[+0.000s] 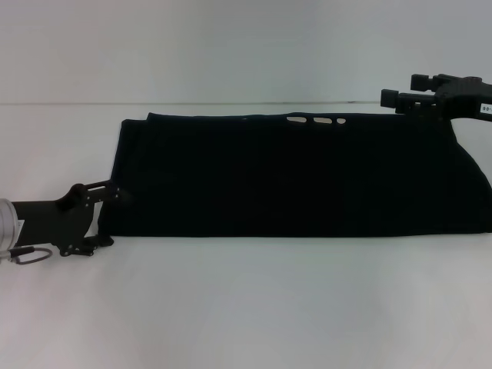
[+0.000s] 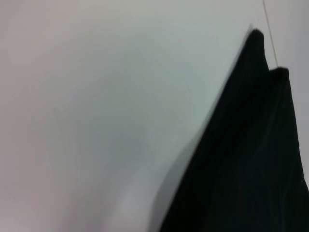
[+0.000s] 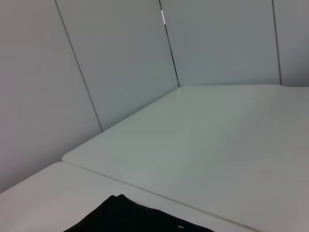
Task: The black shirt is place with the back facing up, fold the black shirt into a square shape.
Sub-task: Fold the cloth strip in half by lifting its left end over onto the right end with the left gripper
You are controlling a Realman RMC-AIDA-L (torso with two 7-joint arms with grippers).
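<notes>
Black shirt (image 1: 292,177) lies folded lengthwise, left hand (image 1: 108,215) at its end.

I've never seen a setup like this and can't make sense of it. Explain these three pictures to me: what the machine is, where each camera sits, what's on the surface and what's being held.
This is a two-armed robot folding clothes. The wide picture comes from a camera on its head, looking down at a white table. The other two come from cameras on its wrists.

On the table lies the black shirt, already folded into a long band running side to side. A few white marks show along its far edge.

The left claw is at the shirt's near left corner. The right claw is by the far right corner. Both are open, so neither one is actually pinching the cloth.

The left wrist picture shows the shirt's edge against the table. The right wrist picture shows mostly table and grey wall panels, with a bit of shirt at the bottom.
</notes>
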